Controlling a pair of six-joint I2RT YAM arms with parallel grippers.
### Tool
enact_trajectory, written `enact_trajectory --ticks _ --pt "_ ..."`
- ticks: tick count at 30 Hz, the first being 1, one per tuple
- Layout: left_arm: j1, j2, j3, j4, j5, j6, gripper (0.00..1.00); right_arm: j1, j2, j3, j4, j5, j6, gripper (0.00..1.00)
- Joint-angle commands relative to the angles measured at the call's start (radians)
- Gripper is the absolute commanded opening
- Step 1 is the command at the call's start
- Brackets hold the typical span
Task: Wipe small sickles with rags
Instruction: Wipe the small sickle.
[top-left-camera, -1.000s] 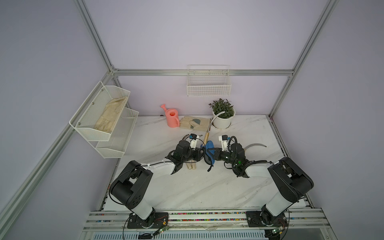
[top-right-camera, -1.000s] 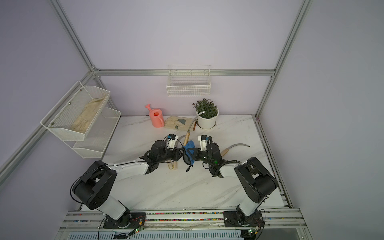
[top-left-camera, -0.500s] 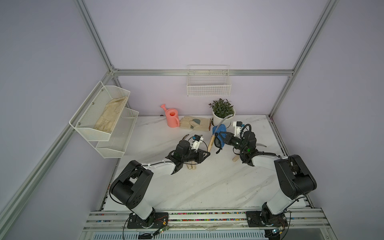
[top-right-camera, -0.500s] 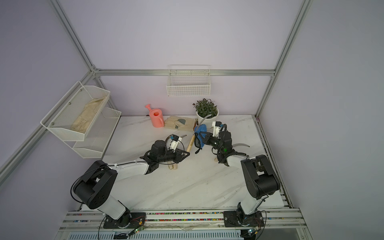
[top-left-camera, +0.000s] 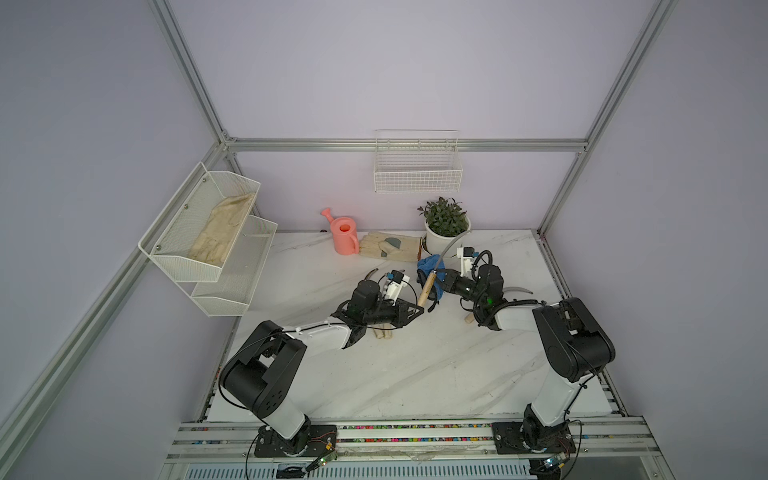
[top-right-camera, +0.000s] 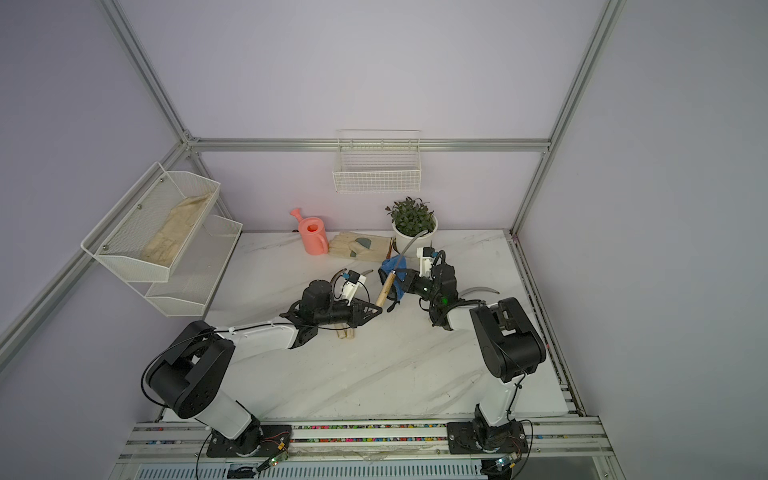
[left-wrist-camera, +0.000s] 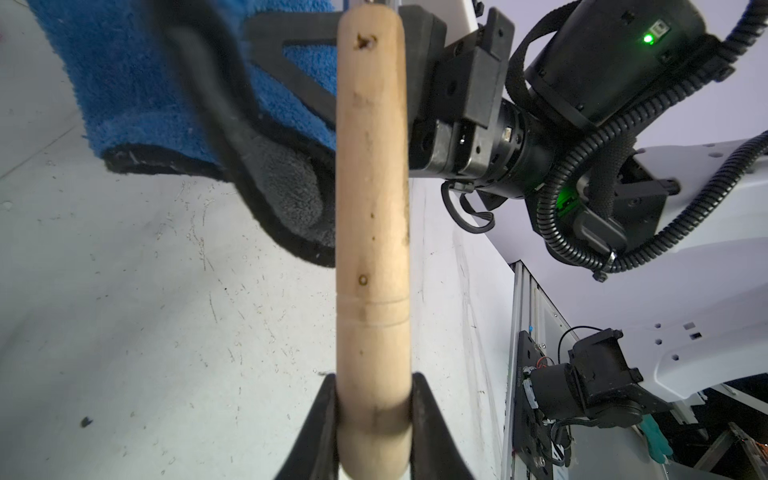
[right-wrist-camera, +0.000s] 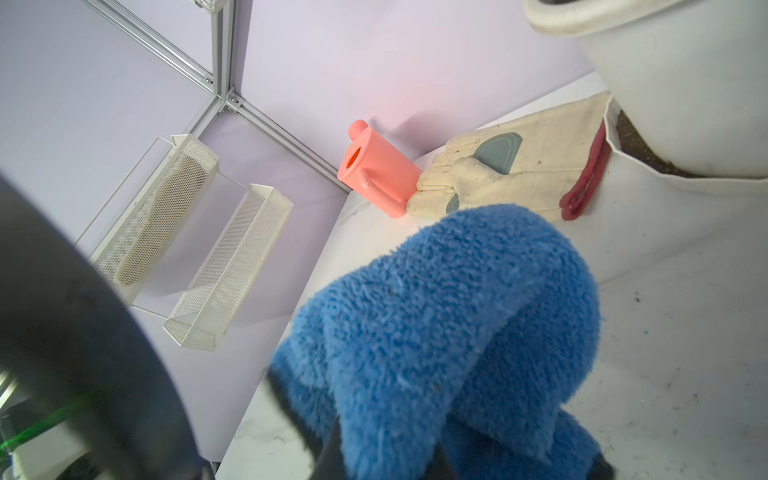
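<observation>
A small sickle stands tilted above the table, its pale wooden handle (top-left-camera: 427, 286) (top-right-camera: 384, 286) (left-wrist-camera: 372, 208) leading up to a thin curved grey blade (top-left-camera: 451, 247) (top-right-camera: 409, 245). My left gripper (top-left-camera: 417, 309) (top-right-camera: 379, 309) (left-wrist-camera: 372, 411) is shut on the handle's lower end. My right gripper (top-left-camera: 440, 283) (top-right-camera: 402, 277) (right-wrist-camera: 386, 449) is shut on the blue rag (top-left-camera: 430, 265) (top-right-camera: 392, 266) (left-wrist-camera: 124, 83) (right-wrist-camera: 449, 332), which is bunched against the top of the handle. A second sickle (top-left-camera: 517, 289) lies by the right arm. More sickle handles (top-left-camera: 382, 333) show under the left arm.
At the back stand a pink watering can (top-left-camera: 344, 235) (right-wrist-camera: 376, 174), beige gloves (top-left-camera: 388, 247) (right-wrist-camera: 519, 166) and a white plant pot (top-left-camera: 444, 239) (right-wrist-camera: 685, 83) close behind the blade tip. A mesh shelf (top-left-camera: 208, 232) hangs at the left and a wire basket (top-left-camera: 417, 174) on the back wall.
My right gripper has carried the rag from beside the left gripper at the handle's low end up along the sickle towards the blade. The left gripper has kept its grip.
</observation>
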Motion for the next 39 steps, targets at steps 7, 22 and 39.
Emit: enact_trajectory --ticks 7,22,39 --pt "-0.006 0.037 0.08 -0.022 -0.045 0.024 0.0 0.006 -0.109 -0.002 0.084 -0.036 0.028 0.0" --pt "-0.008 0.018 0.084 -0.087 -0.13 0.063 0.0 -0.049 -0.223 0.141 0.002 -0.08 0.116 0.0" --pt "-0.017 -0.005 0.079 -0.106 -0.135 0.075 0.0 -0.099 -0.267 0.16 -0.083 -0.053 0.082 0.0"
